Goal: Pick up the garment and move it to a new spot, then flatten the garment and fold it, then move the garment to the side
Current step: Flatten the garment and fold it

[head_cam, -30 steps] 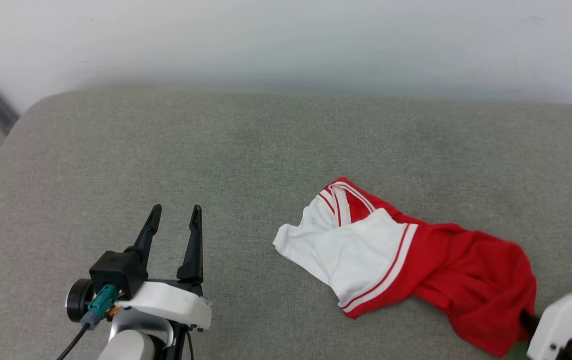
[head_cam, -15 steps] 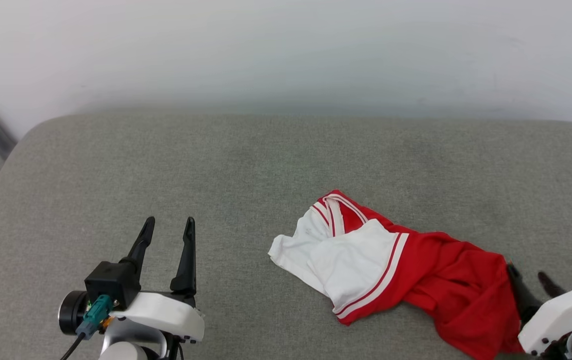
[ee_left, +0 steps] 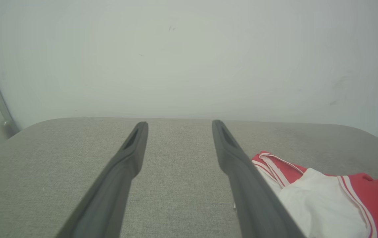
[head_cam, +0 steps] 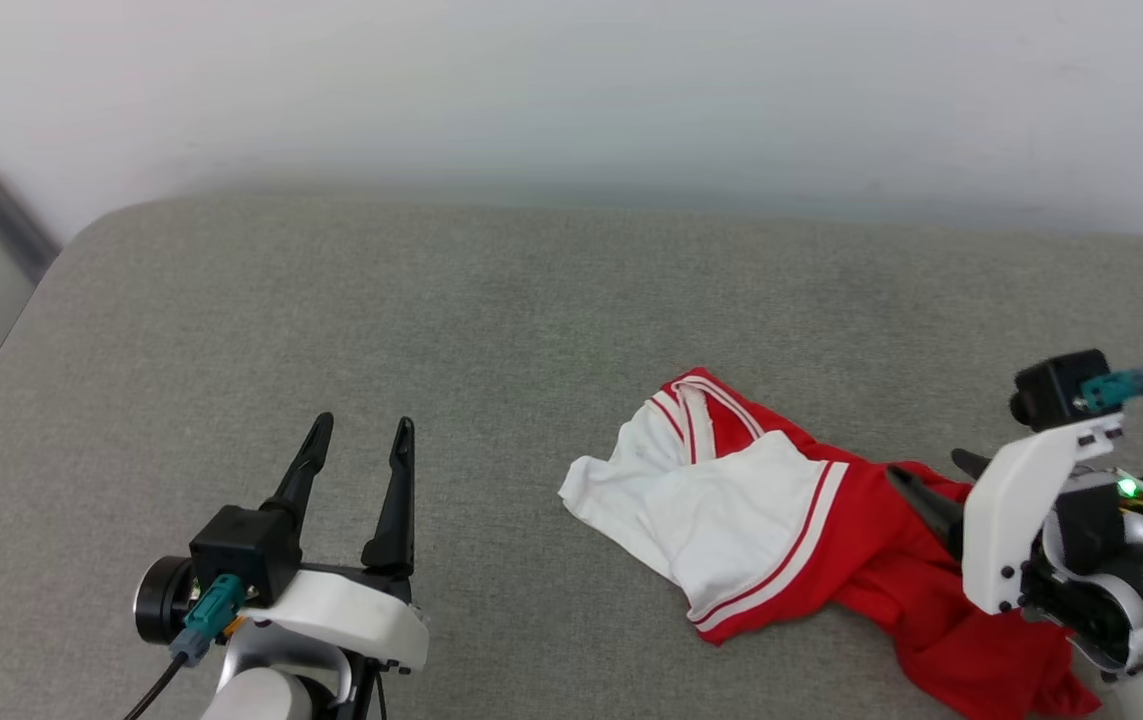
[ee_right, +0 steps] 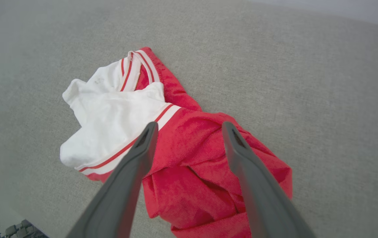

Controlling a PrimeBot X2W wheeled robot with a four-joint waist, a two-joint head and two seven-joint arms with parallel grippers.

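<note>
Red-and-white garment (head_cam: pixel 791 520), crumpled on the grey padded surface (head_cam: pixel 491 300), its long axis running from the white sleeve near centre to the red body at the robot's right. Right gripper (head_cam: pixel 931 470), jaws spread and empty, is poised over the red end. It is far nearer than the left gripper (head_cam: pixel 363 425), likewise spread and well apart from the cloth. Fingertip contact cannot be judged, and the right arm hides part of the red end.

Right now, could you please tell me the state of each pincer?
Left pincer: open, holding nothing.
Right pincer: open, holding nothing, over the garment.
</note>
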